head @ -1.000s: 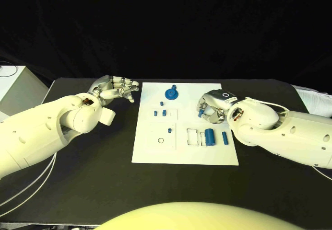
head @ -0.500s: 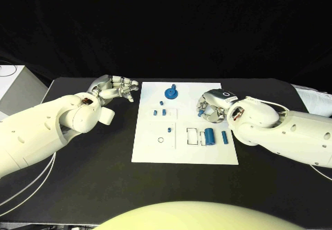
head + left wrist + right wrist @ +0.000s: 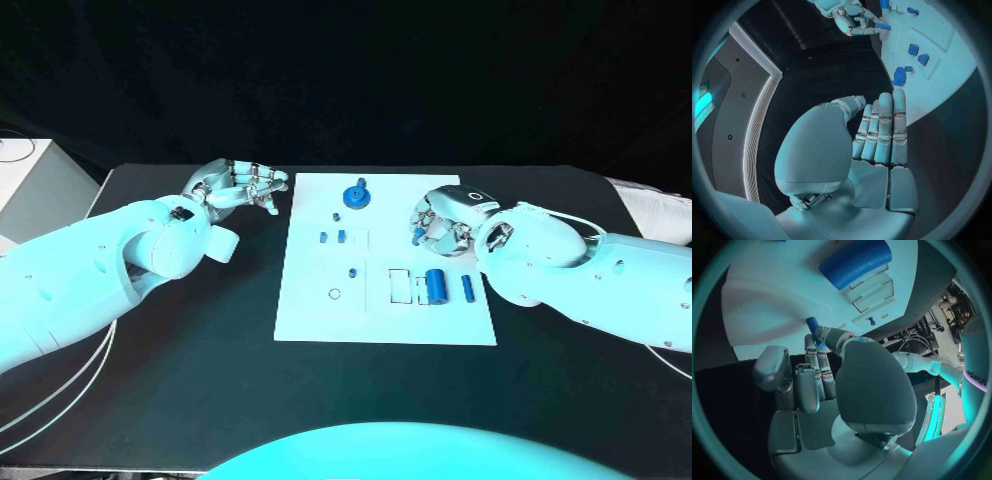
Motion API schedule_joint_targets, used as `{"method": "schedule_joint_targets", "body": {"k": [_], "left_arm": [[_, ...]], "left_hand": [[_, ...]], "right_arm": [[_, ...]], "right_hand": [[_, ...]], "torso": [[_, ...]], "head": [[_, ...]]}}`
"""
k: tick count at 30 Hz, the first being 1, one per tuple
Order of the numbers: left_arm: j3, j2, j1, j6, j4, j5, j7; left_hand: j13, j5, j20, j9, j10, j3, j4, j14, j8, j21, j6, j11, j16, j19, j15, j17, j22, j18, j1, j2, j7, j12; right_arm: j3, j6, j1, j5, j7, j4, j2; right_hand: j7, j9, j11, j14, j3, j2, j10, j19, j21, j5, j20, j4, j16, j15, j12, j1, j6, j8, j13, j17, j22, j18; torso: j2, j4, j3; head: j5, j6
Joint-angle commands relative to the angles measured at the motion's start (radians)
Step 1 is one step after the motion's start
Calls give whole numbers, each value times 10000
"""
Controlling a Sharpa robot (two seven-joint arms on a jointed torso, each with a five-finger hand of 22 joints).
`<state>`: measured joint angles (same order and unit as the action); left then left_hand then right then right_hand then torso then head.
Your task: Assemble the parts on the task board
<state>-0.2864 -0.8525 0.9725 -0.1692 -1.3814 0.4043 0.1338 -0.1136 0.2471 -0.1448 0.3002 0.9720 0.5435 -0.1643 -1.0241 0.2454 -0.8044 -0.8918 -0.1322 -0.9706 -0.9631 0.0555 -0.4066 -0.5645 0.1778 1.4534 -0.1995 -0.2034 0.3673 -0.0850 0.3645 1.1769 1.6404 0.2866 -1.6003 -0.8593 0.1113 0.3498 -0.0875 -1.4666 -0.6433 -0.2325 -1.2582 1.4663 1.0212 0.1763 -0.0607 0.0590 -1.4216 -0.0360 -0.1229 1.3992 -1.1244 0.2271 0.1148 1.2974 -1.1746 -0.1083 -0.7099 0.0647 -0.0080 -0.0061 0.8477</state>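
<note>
Head view: compared with one second ago, the right hand (image 3: 441,222) has shifted slightly toward the far end of the white board (image 3: 387,318) and the left hand (image 3: 234,184) has not moved. The right hand hangs over the board's right edge, fingers curled downward and pinching a small blue peg (image 3: 417,236) at the fingertips. A blue cylinder (image 3: 436,285) and a thin blue pin (image 3: 469,287) lie on the board just to the near side of that hand; a round blue knob (image 3: 355,194) stands beyond the fingertips. The left hand is raised beside the board's far left corner, fingers nearly straight, holding nothing. Left wrist view: the left hand's fingers (image 3: 882,131) lie straight and side by side, the thumb folded alongside, nothing between them. Right wrist view: the fingertips (image 3: 825,335) and thumb close on the blue peg (image 3: 812,323), with the blue cylinder (image 3: 855,262) just beyond.
</note>
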Motion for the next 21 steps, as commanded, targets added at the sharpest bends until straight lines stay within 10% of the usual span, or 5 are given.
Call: {"method": "schedule_joint_targets", "body": {"k": [1,21], "left_arm": [[-7,44,-3,81,28,-61,2],[-7,138,-33,50,96,-79,-31]], "left_hand": [[13,32,10,-13,-66,13,-16,-78,26,34,-47,-28,36,-78,-8,10,14,72,56,50,13,37],[14,32,12,-13,-68,15,-12,-80,31,33,-53,-27,36,-81,-10,11,14,72,66,54,14,39]], "right_arm": [[47,121,115,-858,-34,-217,-62],[123,-87,523,-1028,-85,-1434,38]], "right_hand": [[-6,117,496,-511,-17,296,-596,264,35,-16,98,-52,-39,-75,13,250,-51,57,-28,5,-11,66],[-2,131,495,-515,-31,293,-601,270,74,-37,102,-75,-50,-77,22,255,-57,66,-21,25,-41,74]], "torso": [[3,-6,-5],[1,-18,-20]], "head": [[3,-35],[71,-113]]}}
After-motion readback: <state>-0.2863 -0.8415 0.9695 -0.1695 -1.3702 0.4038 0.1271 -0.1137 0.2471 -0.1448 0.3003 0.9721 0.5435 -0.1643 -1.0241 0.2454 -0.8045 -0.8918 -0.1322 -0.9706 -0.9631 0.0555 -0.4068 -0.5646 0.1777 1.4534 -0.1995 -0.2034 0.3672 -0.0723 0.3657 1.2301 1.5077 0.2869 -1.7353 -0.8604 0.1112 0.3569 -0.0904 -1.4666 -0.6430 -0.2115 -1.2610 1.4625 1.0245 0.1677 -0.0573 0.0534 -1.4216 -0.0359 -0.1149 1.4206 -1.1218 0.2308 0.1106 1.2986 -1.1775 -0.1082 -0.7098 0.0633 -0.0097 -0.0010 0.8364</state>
